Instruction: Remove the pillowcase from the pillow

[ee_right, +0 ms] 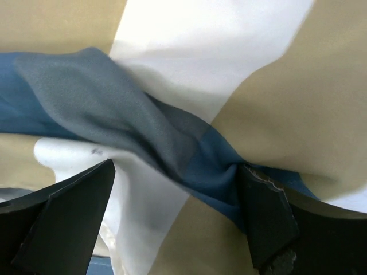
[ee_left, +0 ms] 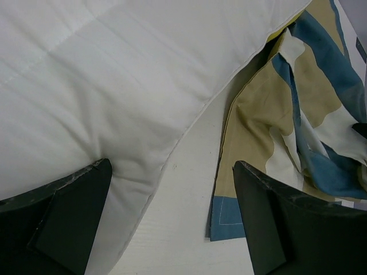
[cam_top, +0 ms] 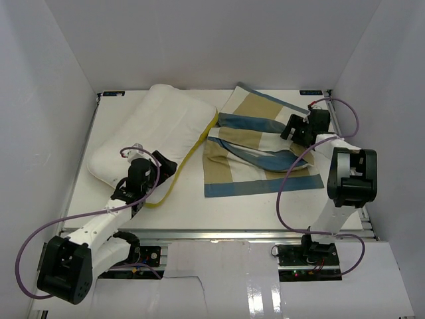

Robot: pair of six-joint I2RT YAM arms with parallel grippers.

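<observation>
Top external view: the pillow [cam_top: 156, 129] lies at the far left of the table [cam_top: 199, 206]. The pillowcase [cam_top: 255, 156] is spread to its right, and their edges meet near the middle. The left gripper [ee_left: 172, 165] hangs released over the pillow's near edge. The right gripper [ee_right: 176, 167] stands released above a bunched blue fold, grasping nothing. The cover appears fully off, so the separation step looks finished. The next move calls for lifting both arms clear without snagging fabric.

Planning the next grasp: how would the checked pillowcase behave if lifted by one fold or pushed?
Probably floppy: the pillowcase lies crumpled in soft folds, so lifted at one spot it would likely drape and trail. It looks thin, so likely light. Pushed, it would probably bunch up rather than slide flat.
</observation>
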